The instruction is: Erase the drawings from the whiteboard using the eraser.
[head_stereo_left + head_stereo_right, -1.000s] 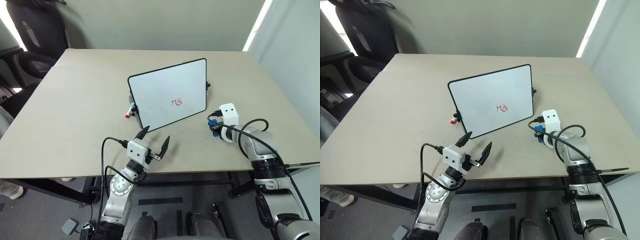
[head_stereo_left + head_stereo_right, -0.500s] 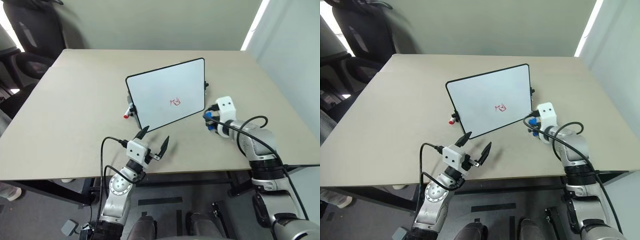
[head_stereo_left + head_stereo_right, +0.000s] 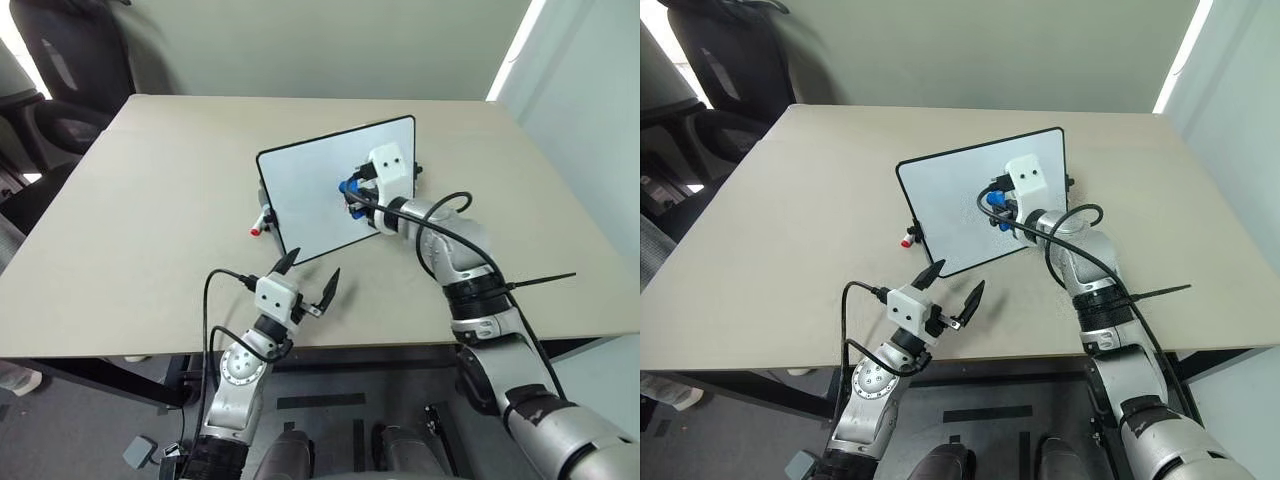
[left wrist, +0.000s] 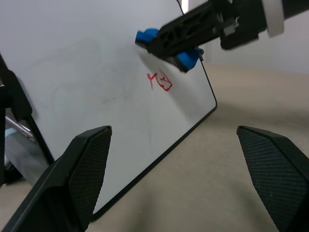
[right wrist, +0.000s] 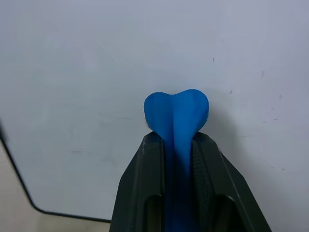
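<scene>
At the whiteboard, right claw pinches eraser.

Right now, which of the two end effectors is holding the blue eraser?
The right end effector, up at the whiteboard, is shut on the eraser. The left end effector is open and empty.

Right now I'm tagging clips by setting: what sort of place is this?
Likely an office or lab: a plain beige table, a black office chair beside it, and a small whiteboard propped on it.
</scene>
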You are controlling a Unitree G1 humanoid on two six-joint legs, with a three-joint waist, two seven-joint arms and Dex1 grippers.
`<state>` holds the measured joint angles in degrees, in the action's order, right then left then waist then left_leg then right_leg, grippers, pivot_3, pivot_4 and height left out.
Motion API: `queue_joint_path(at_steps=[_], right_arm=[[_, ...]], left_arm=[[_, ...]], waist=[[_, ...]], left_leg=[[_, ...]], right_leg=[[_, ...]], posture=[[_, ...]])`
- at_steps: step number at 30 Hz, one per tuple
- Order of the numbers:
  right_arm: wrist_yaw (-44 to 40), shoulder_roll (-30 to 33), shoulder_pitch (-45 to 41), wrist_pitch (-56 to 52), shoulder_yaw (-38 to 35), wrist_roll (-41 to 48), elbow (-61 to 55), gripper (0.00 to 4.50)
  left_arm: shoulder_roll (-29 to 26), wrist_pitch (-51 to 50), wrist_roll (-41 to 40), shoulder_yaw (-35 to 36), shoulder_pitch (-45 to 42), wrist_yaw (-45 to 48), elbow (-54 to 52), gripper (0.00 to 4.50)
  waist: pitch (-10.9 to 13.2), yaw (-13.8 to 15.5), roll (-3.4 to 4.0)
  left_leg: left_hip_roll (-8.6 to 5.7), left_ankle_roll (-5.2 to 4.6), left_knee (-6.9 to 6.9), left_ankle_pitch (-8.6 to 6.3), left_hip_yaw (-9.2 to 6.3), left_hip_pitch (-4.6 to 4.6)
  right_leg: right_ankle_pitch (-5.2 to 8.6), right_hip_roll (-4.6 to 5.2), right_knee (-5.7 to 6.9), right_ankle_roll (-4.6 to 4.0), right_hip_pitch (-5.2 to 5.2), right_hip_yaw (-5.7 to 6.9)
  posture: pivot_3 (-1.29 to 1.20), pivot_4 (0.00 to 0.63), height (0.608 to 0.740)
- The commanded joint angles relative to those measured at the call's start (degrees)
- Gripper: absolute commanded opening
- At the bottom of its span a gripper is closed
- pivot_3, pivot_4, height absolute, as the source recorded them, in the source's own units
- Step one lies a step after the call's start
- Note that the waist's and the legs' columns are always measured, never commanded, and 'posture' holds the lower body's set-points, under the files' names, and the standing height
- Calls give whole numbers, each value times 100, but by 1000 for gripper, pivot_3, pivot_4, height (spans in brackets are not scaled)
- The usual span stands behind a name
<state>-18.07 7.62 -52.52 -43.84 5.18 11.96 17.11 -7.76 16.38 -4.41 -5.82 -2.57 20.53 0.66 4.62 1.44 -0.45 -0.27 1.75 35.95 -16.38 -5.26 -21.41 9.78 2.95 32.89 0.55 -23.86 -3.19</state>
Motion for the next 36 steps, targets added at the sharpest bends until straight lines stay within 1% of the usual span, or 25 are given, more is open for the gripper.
queue_joint_path(at_steps=[1,4,6,13,21,29,36], right_arm=[[-108,-47,-204,338,45,-135,249,392],[-159,-71,-187,436,123,-229,494,392],[-162,-98,-180,485,151,-275,652,392],[-220,-189,-125,555,326,-470,1082,392],[-234,-227,-217,492,348,-653,1423,392],[-228,-207,-382,587,228,-675,1257,392],[-164,-120,-629,489,38,-620,975,392]], left_arm=[[14,115,61,-5,1,-73,-181,4500],[-1,114,60,-2,44,-112,-249,4500],[-11,109,55,-2,67,-127,-289,4500],[-32,83,65,5,180,-171,-487,4500],[-43,55,63,13,235,-185,-588,4500],[-57,54,48,7,234,-210,-596,4500],[-70,48,32,5,215,-199,-572,4500]], waist=[[-1,-4,-2],[-1,-11,-2],[-1,-17,-1],[1,-50,1],[0,-73,0],[1,-75,2],[3,-74,2]], left_leg=[[0,5,-1,2,1,-4],[0,3,0,-1,1,-1],[1,-36,-1,-23,1,1],[1,-33,1,-16,-3,5],[2,-27,1,1,-3,21],[2,-26,0,-2,-4,29],[2,-26,-1,-2,-4,10]], right_leg=[[-2,0,0,-2,-1,0],[-2,0,1,-2,-1,0],[-5,0,4,-3,-1,0],[-27,-4,5,-17,-12,-1],[-32,-7,6,-23,-13,-1],[-34,-8,6,-26,-12,-3],[-35,-9,6,-29,-32,-2]], posture=[[0,150,740],[0,150,740],[0,150,740],[0,150,740],[0,150,740],[0,150,740],[0,150,740]])
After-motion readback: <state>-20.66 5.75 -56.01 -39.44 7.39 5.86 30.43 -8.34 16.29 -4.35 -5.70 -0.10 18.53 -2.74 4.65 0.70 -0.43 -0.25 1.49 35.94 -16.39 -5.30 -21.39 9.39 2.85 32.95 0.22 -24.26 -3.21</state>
